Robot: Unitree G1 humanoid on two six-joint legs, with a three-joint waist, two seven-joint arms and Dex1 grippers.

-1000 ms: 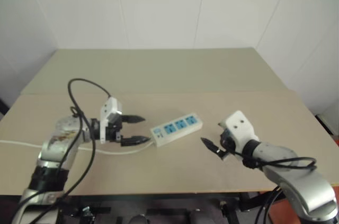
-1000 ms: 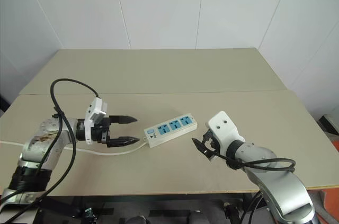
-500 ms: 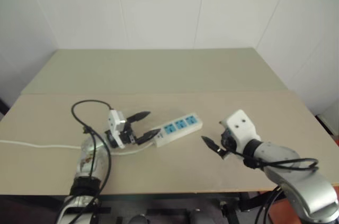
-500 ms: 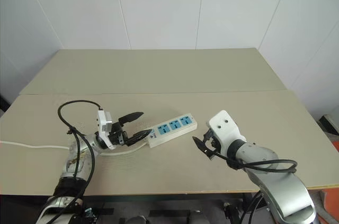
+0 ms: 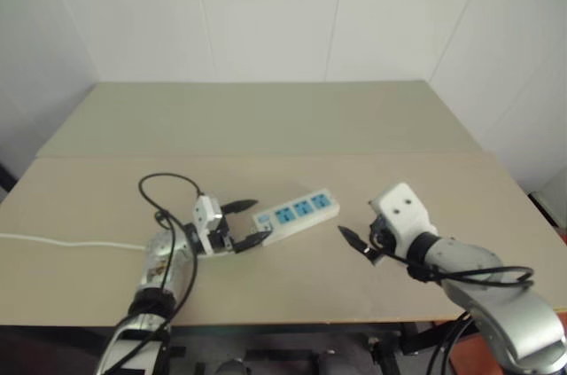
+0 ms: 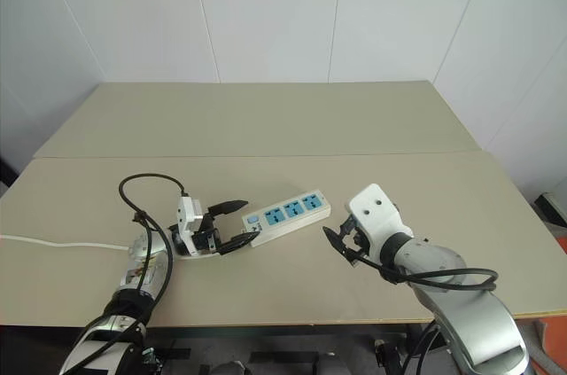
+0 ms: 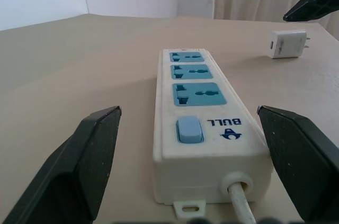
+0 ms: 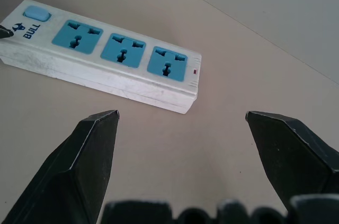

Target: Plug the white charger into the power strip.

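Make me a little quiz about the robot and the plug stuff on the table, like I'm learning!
1. True or false: the white charger is plugged into the power strip.
2. How many blue sockets does the strip have?
3. Which gripper is at the strip's switch end? A) left gripper B) right gripper
Key: 1 false, it lies apart from the strip; 2 three; 3 A.

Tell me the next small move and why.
Probably close the left gripper on the switch end of the power strip to steady it: its open fingers flank that end, the sockets are empty, and the white charger lies loose on the table under the open right gripper.
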